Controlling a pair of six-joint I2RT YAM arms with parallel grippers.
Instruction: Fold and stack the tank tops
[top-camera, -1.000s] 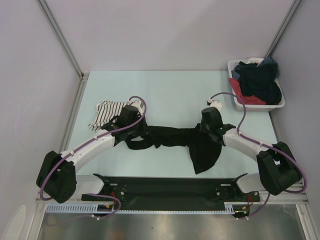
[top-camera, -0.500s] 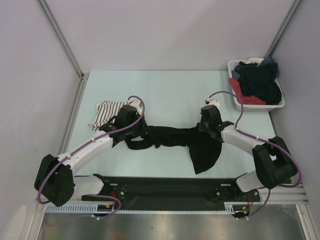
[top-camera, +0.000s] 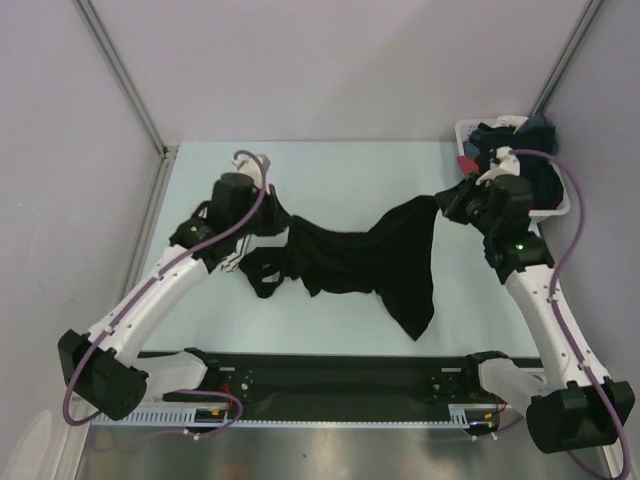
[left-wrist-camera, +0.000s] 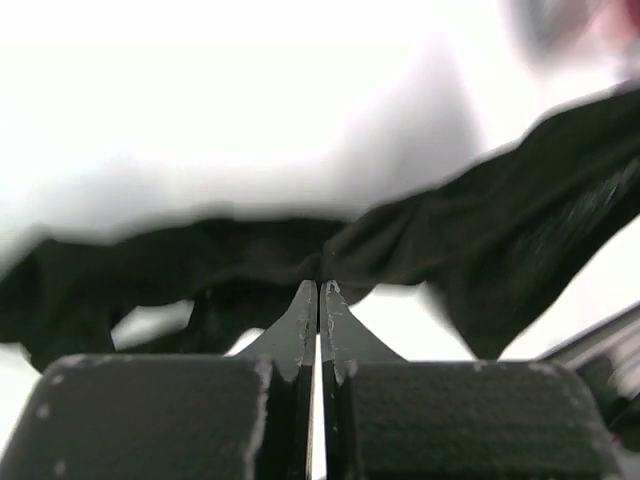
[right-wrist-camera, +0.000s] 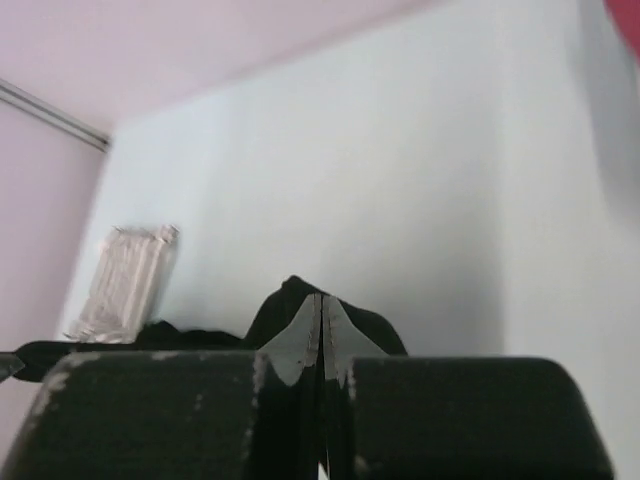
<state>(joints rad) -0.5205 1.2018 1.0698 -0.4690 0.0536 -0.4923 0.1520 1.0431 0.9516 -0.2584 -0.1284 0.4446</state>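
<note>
While the left pincer (top-camera: 272, 218) and right pincer (top-camera: 445, 205) each clamp one end, the soft plain black tank top (top-camera: 350, 262) stretches sideways between them.

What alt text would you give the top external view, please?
The left pincer and right pincer, both shut, hold a black tank top stretched between them over a pale table. A basket of clothes sits far right.

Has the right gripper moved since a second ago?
Yes. The right gripper moved away from mid-table toward the white bin at the far right, dragging a corner of the black tank top.
</note>
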